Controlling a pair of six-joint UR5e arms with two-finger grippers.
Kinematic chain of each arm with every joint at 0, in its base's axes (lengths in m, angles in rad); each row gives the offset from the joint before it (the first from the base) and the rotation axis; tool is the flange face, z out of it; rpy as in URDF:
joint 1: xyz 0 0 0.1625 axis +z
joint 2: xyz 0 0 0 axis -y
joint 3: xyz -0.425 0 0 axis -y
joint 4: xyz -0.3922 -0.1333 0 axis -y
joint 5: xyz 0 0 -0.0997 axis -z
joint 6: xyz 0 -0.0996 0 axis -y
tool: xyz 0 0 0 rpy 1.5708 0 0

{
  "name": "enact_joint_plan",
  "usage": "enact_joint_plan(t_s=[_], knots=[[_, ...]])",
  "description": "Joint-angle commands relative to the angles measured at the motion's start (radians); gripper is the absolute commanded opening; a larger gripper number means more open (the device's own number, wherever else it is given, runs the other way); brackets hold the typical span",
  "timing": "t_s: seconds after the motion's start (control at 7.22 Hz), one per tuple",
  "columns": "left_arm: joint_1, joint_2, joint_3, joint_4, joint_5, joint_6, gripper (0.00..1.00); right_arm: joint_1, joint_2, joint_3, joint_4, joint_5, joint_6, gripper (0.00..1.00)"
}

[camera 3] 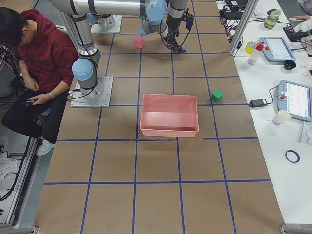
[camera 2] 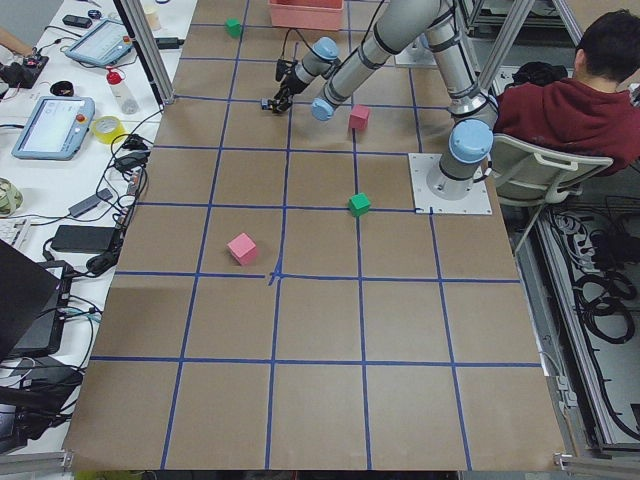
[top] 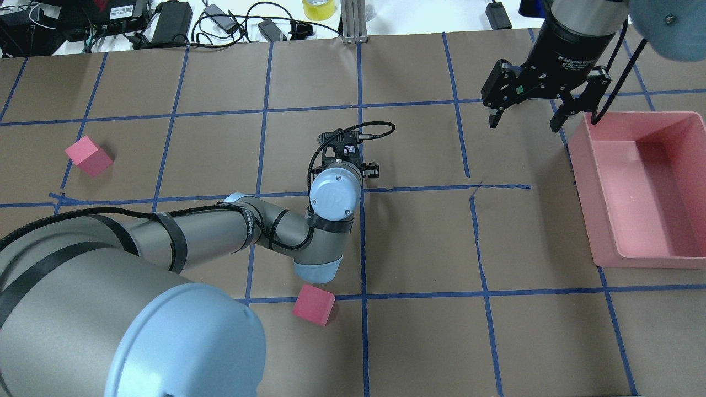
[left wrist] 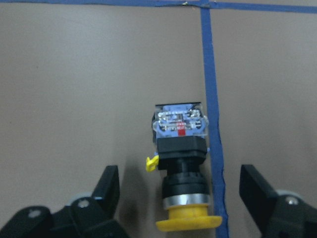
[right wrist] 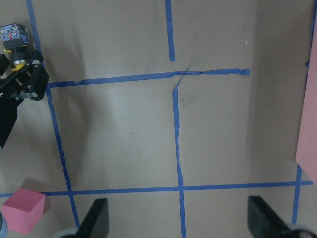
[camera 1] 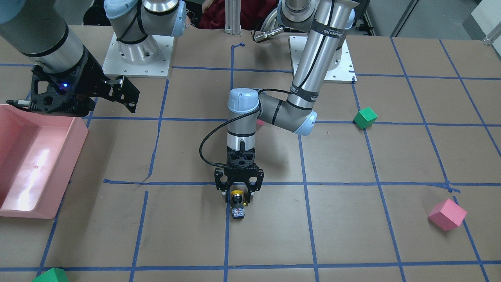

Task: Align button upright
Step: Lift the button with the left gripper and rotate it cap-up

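Since the button [left wrist: 181,163] lies on its side on the table [camera 1: 352,235], its yellow cap [left wrist: 189,223] toward the wrist and its pale contact block [left wrist: 179,124] pointing away, the step in hand looks like the grasp that comes before tipping it up. The left gripper [camera 1: 238,193] hangs low over it with its jaws spread wide, one finger on each side of the cap and neither touching. A good grasp would probably centre the fingers on the black body just behind the cap and close gently, because the round body could roll or twist out. The button would then be turned cap-up and set down flat on the block. A strip of blue tape [left wrist: 212,99] runs just beside the button but should not hinder it. The right gripper [top: 524,124] hovers empty and open near the pink tray [top: 651,262], well apart. A pink cube [top: 313,304] sits close by the left arm's elbow, worth minding if the arm swings, and a green cube [camera 1: 365,117] lies well clear.
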Motion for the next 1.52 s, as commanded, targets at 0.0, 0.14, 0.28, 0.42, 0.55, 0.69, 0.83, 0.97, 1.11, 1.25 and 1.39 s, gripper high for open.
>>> enact_joint_plan(t_s=[0.0, 0.14, 0.28, 0.42, 0.55, 0.69, 0.83, 0.97, 1.11, 1.25, 1.39], knots=[[-0.001, 0.006, -0.001, -0.002, -0.006, 0.004, 0.17, 0.026, 0.001, 0.008, -0.011, -0.044, -0.004, 1.0], [-0.001, 0.015, 0.005, -0.011, -0.011, 0.024, 0.06, 0.044, 0.003, 0.012, -0.011, -0.112, -0.006, 1.0], [-0.001, 0.032, 0.019, -0.052, -0.012, 0.024, 0.0, 0.048, 0.003, 0.012, -0.011, -0.105, 0.0, 1.0], [-0.001, 0.064, 0.089, -0.181, -0.012, 0.029, 0.0, 0.048, 0.004, 0.014, -0.013, -0.117, -0.006, 1.0], [-0.001, 0.102, 0.205, -0.41, -0.011, 0.026, 0.0, 0.048, 0.01, 0.017, -0.064, -0.149, -0.016, 1.0], [0.004, 0.133, 0.302, -0.668, -0.073, 0.013, 0.0, 0.042, 0.013, 0.018, -0.08, -0.17, -0.021, 1.0], [0.017, 0.142, 0.35, -0.868, -0.15, 0.025, 0.0, 0.036, 0.013, 0.015, -0.076, -0.169, -0.021, 1.0], [0.025, 0.139, 0.367, -0.93, -0.173, 0.015, 0.0, 0.032, 0.013, 0.018, -0.082, -0.172, -0.018, 1.0], [0.03, 0.127, 0.379, -1.019, -0.216, -0.049, 0.04, 0.029, 0.013, 0.015, -0.074, -0.165, -0.018, 1.0], [0.063, 0.132, 0.413, -1.211, -0.267, -0.101, 0.04, 0.041, 0.003, 0.018, -0.068, -0.157, -0.004, 1.0], [0.082, 0.113, 0.465, -1.314, -0.348, -0.202, 0.03, 0.042, 0.001, 0.017, -0.059, -0.154, -0.004, 1.0]])
